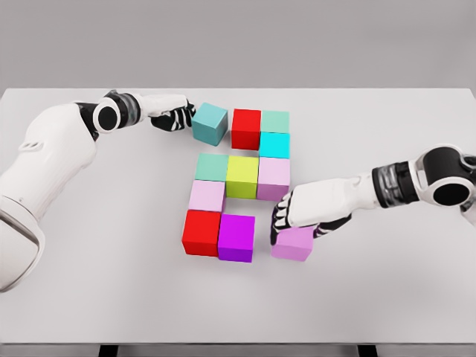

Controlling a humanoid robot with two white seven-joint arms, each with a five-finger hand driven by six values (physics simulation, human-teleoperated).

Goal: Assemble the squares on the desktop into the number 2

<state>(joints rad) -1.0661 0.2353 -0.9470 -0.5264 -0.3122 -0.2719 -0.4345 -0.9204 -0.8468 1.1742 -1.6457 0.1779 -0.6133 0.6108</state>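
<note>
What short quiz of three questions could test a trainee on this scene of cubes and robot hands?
1. True or false: the left robot hand touches the teal cube at the top left of the figure.
2. Which cube lies under the right robot hand? A) yellow cube B) pink cube C) cyan cube
3. Fill in: the bottom row now has a red cube and a ____ cube beside it.

Key:
1. True.
2. B, the pink cube; the yellow cube and the cyan cube lie apart from it.
3. Magenta.
</note>
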